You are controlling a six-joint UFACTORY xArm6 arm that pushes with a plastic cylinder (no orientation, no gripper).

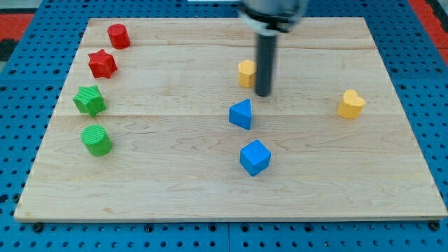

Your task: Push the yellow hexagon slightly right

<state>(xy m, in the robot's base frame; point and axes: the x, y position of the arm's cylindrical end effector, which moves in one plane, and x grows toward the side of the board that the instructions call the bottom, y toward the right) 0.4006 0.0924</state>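
Listing the contents of the wooden desk (210, 189), which rests on a blue pegboard (21, 84): eight small blocks and one tool. The yellow hexagon (245, 73) sits a little above the desk's middle, closer to the top edge than to the bottom edge. My tip (263, 93), the lower end of the dark rod (264, 63), stands right against the hexagon's right side, touching it or very nearly so; the picture does not settle which. The tool is a plain rod with nothing to spread or press together, so it pinches nothing. A blue triangular block (241, 114) lies just below the tip, toward the bottom edge, apart from the rod. A blue cube (255, 157) lies further down, nearer the bottom edge, well apart from the hexagon. A yellow heart-shaped block (351, 104) sits toward the right edge, well apart from the tip. Four blocks run down the left side: a red cylinder (118, 36) nearest the top-left corner, a red star (102, 64) just below it, a green star (89, 100) below that, and a green cylinder (96, 140) lowest, near the left edge at about mid height. The rod's upper housing (273, 15) is blurred at the top edge. No block touches another.
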